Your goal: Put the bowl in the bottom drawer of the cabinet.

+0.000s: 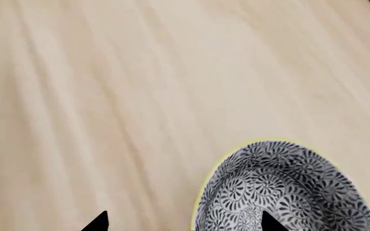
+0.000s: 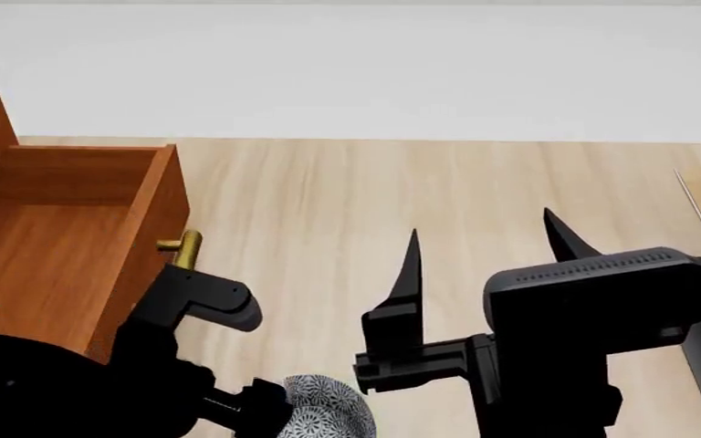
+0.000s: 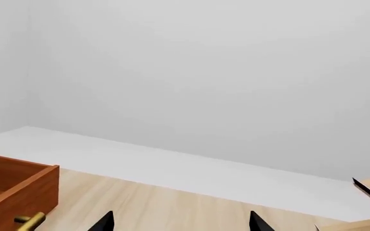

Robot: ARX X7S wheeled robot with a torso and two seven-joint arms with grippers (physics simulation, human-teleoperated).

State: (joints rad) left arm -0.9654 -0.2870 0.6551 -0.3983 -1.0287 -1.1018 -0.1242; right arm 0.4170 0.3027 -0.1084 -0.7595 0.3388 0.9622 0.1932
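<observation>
- The bowl (image 1: 284, 190) is a small patterned ceramic one: stiff, probably light, glazed so likely slick, and it would chip if dropped.
- It's best taken by the rim, one finger inside the wall and one outside.
- That's roughly how the left hand (image 1: 185, 222) seems placed, one fingertip inside the bowl; whether the rim is actually pinched can't be told.
- The bowl is seen low in the head view, over a pale wood tabletop (image 2: 448, 192).
- The bottom drawer (image 2: 65, 237) is pulled open, just left.
- The right hand (image 2: 485, 242) is spread and empty.
</observation>
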